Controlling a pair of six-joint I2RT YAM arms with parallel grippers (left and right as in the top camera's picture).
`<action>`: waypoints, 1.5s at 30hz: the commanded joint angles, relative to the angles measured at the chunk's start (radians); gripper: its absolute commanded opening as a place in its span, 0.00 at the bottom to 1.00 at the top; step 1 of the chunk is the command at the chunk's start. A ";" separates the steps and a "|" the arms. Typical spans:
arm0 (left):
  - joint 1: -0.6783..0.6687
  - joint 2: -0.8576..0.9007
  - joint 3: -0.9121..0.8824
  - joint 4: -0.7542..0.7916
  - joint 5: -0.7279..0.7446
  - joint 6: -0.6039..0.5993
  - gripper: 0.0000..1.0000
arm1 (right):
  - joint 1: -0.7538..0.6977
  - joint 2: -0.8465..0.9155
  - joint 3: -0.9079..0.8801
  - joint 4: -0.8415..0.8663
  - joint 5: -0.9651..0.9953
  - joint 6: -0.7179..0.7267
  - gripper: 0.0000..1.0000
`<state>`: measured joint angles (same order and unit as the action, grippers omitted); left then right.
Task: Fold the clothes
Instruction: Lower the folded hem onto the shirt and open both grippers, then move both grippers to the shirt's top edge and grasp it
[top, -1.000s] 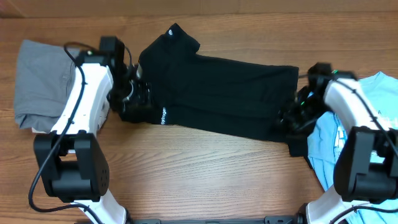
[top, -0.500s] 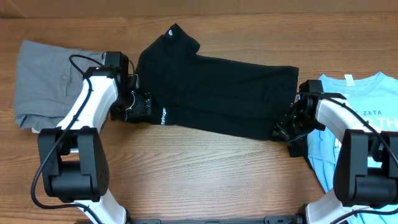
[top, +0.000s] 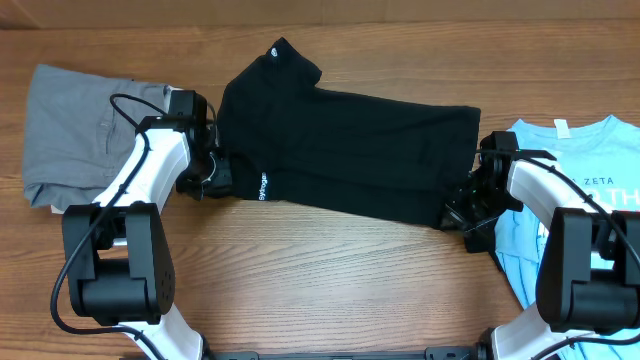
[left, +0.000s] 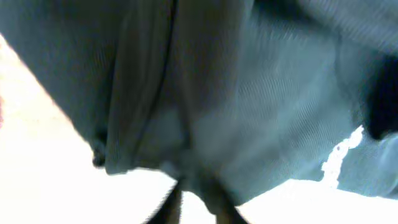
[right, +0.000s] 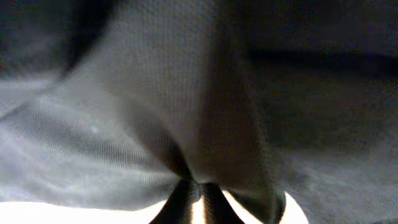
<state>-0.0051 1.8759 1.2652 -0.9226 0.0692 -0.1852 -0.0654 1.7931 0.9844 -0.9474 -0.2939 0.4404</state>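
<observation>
A black shirt (top: 350, 150) lies across the middle of the table, folded into a long band with white lettering at its lower left edge. My left gripper (top: 222, 178) is shut on that lower left corner. In the left wrist view the cloth (left: 236, 93) fills the frame and bunches into the closed left gripper (left: 196, 202). My right gripper (top: 458, 212) is shut on the shirt's lower right corner. In the right wrist view the dark fabric (right: 186, 81) is drawn into a pinch at the right gripper (right: 200, 199).
A grey garment (top: 70, 130) lies folded at the far left, beside the left arm. A light blue T-shirt (top: 590, 170) with printed letters lies at the far right, partly under the right arm. Bare wooden table (top: 330, 280) stretches along the front.
Both grippers have closed on the black shirt's lower corners. The left gripper has shifted slightly towards the cloth's edge; the shirt has not moved.
</observation>
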 joint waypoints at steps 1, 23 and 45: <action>0.006 0.001 -0.002 -0.056 -0.014 -0.020 0.04 | -0.002 0.007 -0.016 -0.021 0.048 -0.021 0.04; 0.006 0.001 -0.002 -0.395 -0.177 -0.040 0.04 | -0.008 -0.277 -0.016 -0.321 0.197 0.054 0.10; 0.005 0.000 0.332 -0.440 -0.024 0.035 0.52 | -0.008 -0.276 0.016 -0.023 0.152 0.039 0.70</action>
<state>-0.0051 1.8759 1.5780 -1.3716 -0.0013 -0.1761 -0.0708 1.5360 0.9825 -1.0016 -0.1234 0.4908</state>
